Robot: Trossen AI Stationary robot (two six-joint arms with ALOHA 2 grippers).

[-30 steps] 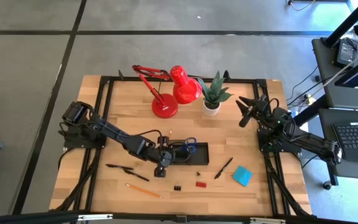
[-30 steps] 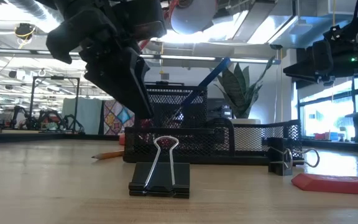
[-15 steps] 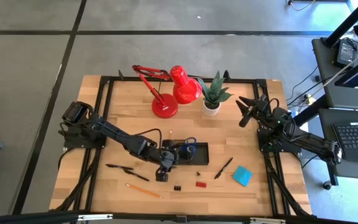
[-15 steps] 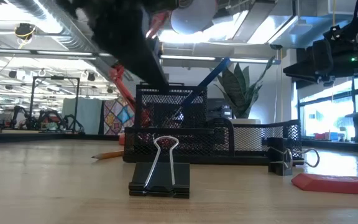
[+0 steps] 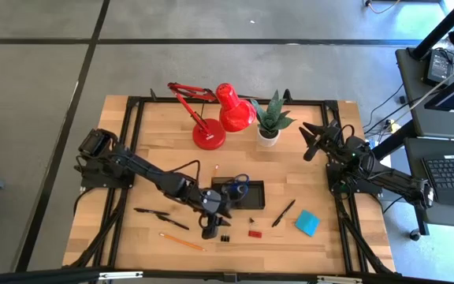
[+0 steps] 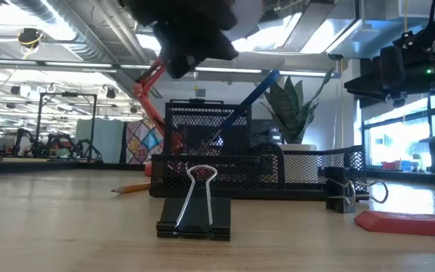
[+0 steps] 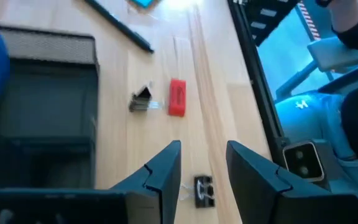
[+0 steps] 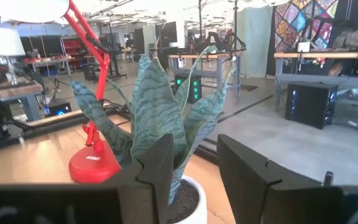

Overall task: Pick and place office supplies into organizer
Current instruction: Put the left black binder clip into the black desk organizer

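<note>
High view, left to right: two black pens (image 5: 155, 214) and an orange pencil (image 5: 183, 242) lie on the counter (image 5: 132, 126). The left jaws (image 5: 210, 229), open and empty, hover just beside a small black clip (image 5: 225, 237), in front of the organizer (image 5: 247, 194) holding blue-handled scissors (image 5: 238, 185). The right jaws (image 5: 310, 140) wait open near the potted plant (image 5: 270, 120). Likely step: reaching for the clip; next, centre over it, descend, close. The left wrist view shows the clip (image 7: 204, 190) between the fingertips (image 7: 166, 163) and a second clip (image 7: 142, 99) by the red eraser (image 7: 177, 97).
</note>
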